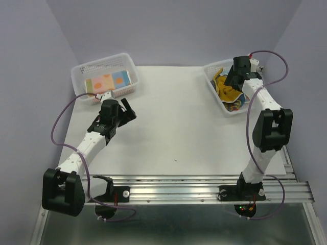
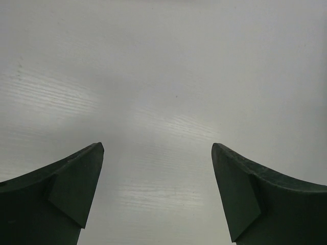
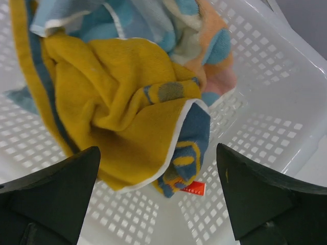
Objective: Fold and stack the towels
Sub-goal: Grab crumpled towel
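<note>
A white matte tabletop sits in a booth of pale lavender walls, with a ribbed aluminium rail running along its near edge where both arms are bolted. A white perforated plastic basket stands at the far left corner and holds a flat, folded multicoloured pastel towel with orange dots. A second white perforated basket at the far right corner holds a crumpled heap of towels.

The left arm stretches forward and low, its left gripper just short of the left basket. Its dark fingers are spread wide and bare over plain tabletop.

The right arm rises from its base, bends at the elbow and dips the right gripper into the right basket. Its fingers are parted above a bunched mustard-yellow towel with a white hem, not closed on it. Blue-patterned cloth with a small red tag peeks from beneath, and light-blue and orange cloth lies behind.

A broad span of white tabletop lies between the two baskets. The right basket stands near the table's right edge.
</note>
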Robot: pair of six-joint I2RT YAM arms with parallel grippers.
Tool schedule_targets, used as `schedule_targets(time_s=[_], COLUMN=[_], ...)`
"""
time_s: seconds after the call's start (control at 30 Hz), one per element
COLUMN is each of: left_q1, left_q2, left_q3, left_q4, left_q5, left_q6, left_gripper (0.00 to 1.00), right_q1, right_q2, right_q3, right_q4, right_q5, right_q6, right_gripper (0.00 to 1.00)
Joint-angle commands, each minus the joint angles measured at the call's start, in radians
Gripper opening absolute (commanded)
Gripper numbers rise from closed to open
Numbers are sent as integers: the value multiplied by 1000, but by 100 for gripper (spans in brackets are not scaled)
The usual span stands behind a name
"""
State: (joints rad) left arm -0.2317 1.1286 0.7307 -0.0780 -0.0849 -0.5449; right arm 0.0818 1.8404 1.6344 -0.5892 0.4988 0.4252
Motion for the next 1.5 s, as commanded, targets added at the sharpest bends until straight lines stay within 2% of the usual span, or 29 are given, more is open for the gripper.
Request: schedule_targets(time_s=[0.0, 0.17, 0.23, 0.3, 0.33, 0.37, 0.4, 0.6, 0.73, 0.87, 0.93, 1.03, 1.2, 1.33, 1.4, 1.47], left_q1=[-20, -31, -31, -31, -31, -32, -31, -32, -32, -32, -32, -32, -32, -32, -32, -32], left_q2=[-1, 5, 2, 0, -1, -3, -4, -21, -33, -41, -41, -46, -70, -122, -144, -173], left_q3=[32, 33, 33, 35, 35, 35, 35, 42, 38, 36, 41, 41, 39, 33, 26, 21], left_q4=[75, 73, 72, 72, 73, 72, 72, 61, 58, 58, 57, 58, 60, 63, 63, 60], left_q5=[1, -18, -27, -33, -35, -36, -38, -52, -61, -59, -47, -29, 10, 36, 43, 47], left_q6=[-15, -12, -10, -10, -10, -7, -7, -7, -4, 0, 2, 2, -1, -12, -29, -41], left_gripper=[99, 99, 99, 99, 99, 99, 99, 99, 99, 99, 99, 99, 99, 99, 99, 99], right_q1=[-40, -70, -76, -79, -77, -76, -77, -77, -77, -77, -77, -79, -77, -54, 17, 96], right_q2=[85, 161, 184, 198, 200, 197, 197, 158, 119, 56, -30, -145, -266, -328, -354, -359], right_q3=[91, 97, 91, 88, 85, 81, 74, 64, 36, -18, -73, -74, 59, 218, 252, 309], right_q4=[-69, -57, -17, 17, 31, 43, 57, 133, 170, 245, 328, 367, 301, 175, 135, 111], right_q5=[-37, -52, -68, -83, -86, -88, -83, -66, -58, -143, -201, -274, -390, -630, -725, -744], right_q6=[-49, -46, -60, -77, -81, -86, -89, -132, -155, -184, -209, -239, -238, -181, -151, -146], right_gripper=[100, 98, 90, 65, 65, 58, 43, 1, 1, 1, 1, 1, 1, 1, 1, 1])
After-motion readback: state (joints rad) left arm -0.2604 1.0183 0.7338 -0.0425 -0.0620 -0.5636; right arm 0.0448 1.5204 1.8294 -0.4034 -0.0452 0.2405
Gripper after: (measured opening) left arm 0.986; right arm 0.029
